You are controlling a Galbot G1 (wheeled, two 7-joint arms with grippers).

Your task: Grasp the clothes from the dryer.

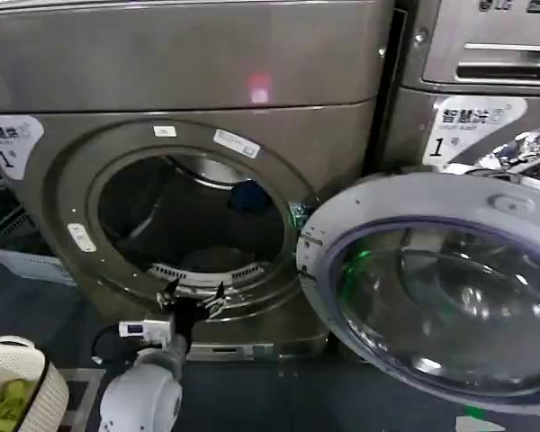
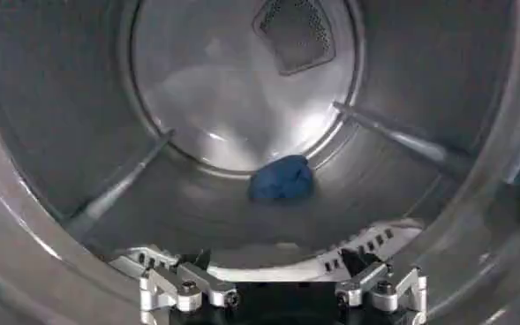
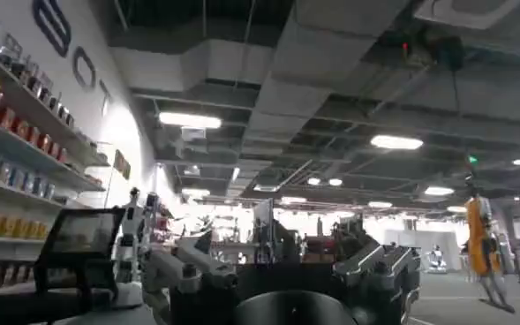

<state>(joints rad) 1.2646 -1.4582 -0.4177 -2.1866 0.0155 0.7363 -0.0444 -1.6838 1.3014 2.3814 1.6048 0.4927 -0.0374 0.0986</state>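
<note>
Left pincer [image 1: 193, 297], fingers apart, hovers at the dryer [image 1: 63, 198] porthole's lower rim, lower-left frame; blue clothes [image 2: 280, 178] lie deep in the drum. Right pincer [image 3: 282, 274] also spread.

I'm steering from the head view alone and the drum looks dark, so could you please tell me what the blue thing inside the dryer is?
Observer: The left wrist view shows one small crumpled blue cloth lying at the back of the drum floor, below the round rear wall.
Operator: Is the left gripper open?
Observer: Yes, the left gripper is open at the dryer mouth, fingers spread, well short of the cloth.
Operator: And the right gripper?
Observer: The right gripper is open, pointing out into the room, away from the dryer.
</note>
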